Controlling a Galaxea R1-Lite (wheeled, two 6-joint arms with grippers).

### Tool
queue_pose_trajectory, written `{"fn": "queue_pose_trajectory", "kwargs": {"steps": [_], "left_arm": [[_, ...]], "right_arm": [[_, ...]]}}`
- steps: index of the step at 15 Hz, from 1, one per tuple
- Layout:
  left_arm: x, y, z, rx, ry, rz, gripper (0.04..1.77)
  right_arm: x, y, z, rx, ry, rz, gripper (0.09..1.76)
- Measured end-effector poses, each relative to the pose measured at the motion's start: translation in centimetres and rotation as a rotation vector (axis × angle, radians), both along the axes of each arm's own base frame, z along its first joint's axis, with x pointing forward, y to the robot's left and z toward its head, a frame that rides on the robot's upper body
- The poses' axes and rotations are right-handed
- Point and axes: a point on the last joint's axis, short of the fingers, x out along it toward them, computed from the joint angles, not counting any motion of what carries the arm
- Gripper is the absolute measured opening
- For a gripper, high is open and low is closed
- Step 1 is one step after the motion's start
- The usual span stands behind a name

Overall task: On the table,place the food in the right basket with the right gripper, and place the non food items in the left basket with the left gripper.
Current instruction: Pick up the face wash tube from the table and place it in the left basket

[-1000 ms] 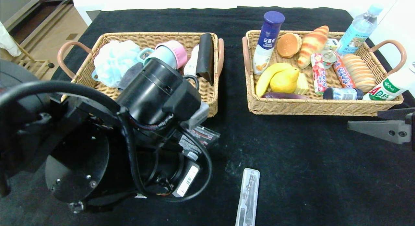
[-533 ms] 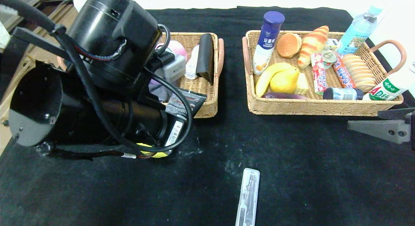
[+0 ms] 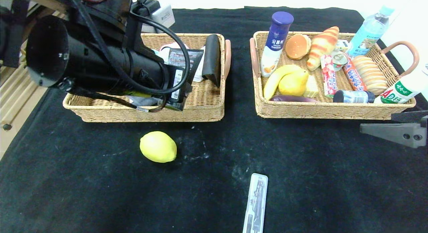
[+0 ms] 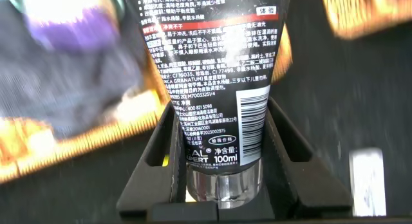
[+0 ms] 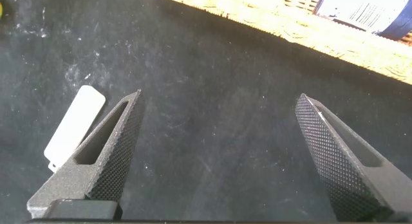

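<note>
My left gripper [image 4: 222,108] is shut on the black squeeze tube [image 4: 212,63], whose grey cap [image 4: 225,185] sits deep between the fingers. In the head view the tube [image 3: 184,57] hangs over the left basket [image 3: 150,114]. A yellow lemon [image 3: 158,146] lies on the black table [image 3: 301,166] just in front of that basket. The clear case of drawing tools [image 3: 255,203] lies near the front edge. My right gripper [image 5: 219,98] stands open and empty above the cloth, in front of the right basket [image 3: 334,111], which holds the blue-capped white bottle [image 3: 276,42], the bun [image 3: 297,45] and the snack pack [image 3: 328,77].
The left arm's bulk [image 3: 93,59] covers most of the left basket; a black flat item [image 3: 211,59] leans at its right end. The right basket also holds a banana [image 3: 277,77], a croissant [image 3: 322,45] and bottles. The case [image 5: 74,127] shows beside my right gripper's finger.
The left arm has risen and swung away from me, carrying the tube from the table to above the left basket. This uncovered the lemon. The right arm has not moved.
</note>
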Motion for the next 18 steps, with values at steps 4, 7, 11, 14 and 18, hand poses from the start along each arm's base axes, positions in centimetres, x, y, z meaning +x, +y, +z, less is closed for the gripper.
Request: {"fn": "queue_pose_trajectory", "kwargs": {"steps": [4, 7, 11, 14, 18], "left_arm": [[3.2, -0.3, 0.2, -0.061, -0.076, 0.022, 0.73], [5.4, -0.5, -0.2, -0.098, -0.120, 0.017, 0.72], [7.4, -0.3, -0.8, -0.128, -0.148, 0.011, 0.72], [8.0, -0.4, -1.2, -0.126, -0.145, 0.019, 0.72], [8.3, -0.3, -1.3, -0.123, -0.145, 0.024, 0.90]], "right_arm": [[-0.2, 0.0, 0.1, 0.001, -0.005, 0.000, 1.71], [-0.3, -0.1, 0.2, 0.002, -0.009, 0.000, 1.71], [-0.5, -0.1, 0.4, 0.005, -0.018, 0.001, 1.71], [-0.6, -0.1, 0.4, 0.005, -0.021, 0.001, 1.71], [-0.6, -0.1, 0.5, 0.006, -0.022, 0.001, 1.71]]}}
